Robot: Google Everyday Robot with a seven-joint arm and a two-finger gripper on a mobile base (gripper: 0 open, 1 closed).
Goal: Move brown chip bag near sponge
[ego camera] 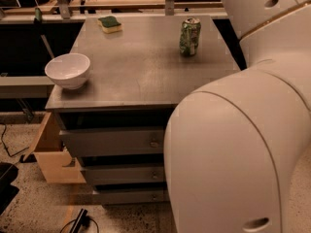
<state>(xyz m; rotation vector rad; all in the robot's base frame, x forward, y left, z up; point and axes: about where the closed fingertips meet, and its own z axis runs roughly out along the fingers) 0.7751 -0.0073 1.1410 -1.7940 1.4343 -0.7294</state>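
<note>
The sponge [110,24], dark green scrub top over a yellow body, lies at the far left of the grey cabinet top [141,67]. The brown chip bag is out of view. The gripper is not in view; only the robot's large white arm housing [238,144] fills the right side of the camera view, in front of the cabinet's right edge.
A white bowl [68,70] stands at the cabinet top's front left corner. A green soda can [189,36] stands upright at the back right. Below are grey drawers [114,142], a wooden box [51,154] on the floor at left, and a cluttered shelf behind.
</note>
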